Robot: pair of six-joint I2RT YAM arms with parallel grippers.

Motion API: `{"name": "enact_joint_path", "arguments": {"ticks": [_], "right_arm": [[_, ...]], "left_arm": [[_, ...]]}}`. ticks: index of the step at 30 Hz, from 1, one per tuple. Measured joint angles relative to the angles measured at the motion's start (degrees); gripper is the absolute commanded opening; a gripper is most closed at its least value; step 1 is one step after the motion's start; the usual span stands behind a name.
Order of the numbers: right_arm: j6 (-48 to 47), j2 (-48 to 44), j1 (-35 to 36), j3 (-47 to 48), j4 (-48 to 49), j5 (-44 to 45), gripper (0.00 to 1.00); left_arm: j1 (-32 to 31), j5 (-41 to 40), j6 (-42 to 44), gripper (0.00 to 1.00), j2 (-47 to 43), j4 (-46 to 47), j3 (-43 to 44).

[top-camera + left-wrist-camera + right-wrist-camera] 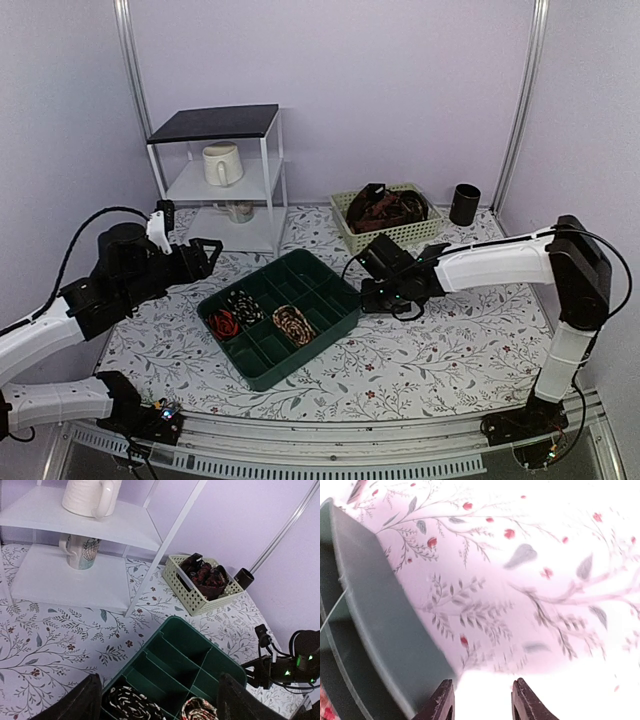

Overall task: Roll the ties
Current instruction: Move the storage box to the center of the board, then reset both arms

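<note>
Three rolled ties lie in the green divided tray (330,285): a red coil (223,323), a black-and-white coil (243,305) and a brown patterned coil (294,323). Unrolled dark ties (385,208) are heaped in the pale green basket (350,232) at the back. My left gripper (207,255) is open and empty, raised above the table left of the tray. In the left wrist view it (160,705) frames the tray (180,630), the black-and-white coil (132,702) and the brown coil (200,710). My right gripper (374,292) is open and empty, low at the tray's right edge; its wrist view shows the gripper (482,705) beside the tray rim (380,615).
A white shelf unit (215,180) with a cream mug (222,163) and a second mug below stands at the back left. A black cup (464,204) stands right of the basket. The table has a floral cloth (450,330). The tray's far compartments hold nothing.
</note>
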Motion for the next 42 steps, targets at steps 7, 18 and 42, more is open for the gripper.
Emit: {"name": "enact_joint_path", "arguments": {"ticks": [7,18,42], "right_arm": [[-1.5,10.8,0.6,12.2,1.1,-2.6,0.41],[-2.0,17.6,6.8,25.8,3.8,-8.8,0.44],[5.7,-37.7,6.3,-7.7,-8.3,8.7,1.0]], "left_arm": [[1.9,1.8,2.2,0.75,0.0,-4.3,0.1],[2.2,6.0,3.6,0.75,-0.3,-6.4,0.2],[2.3,22.9,3.6,0.99,-7.5,0.3,2.9]]}}
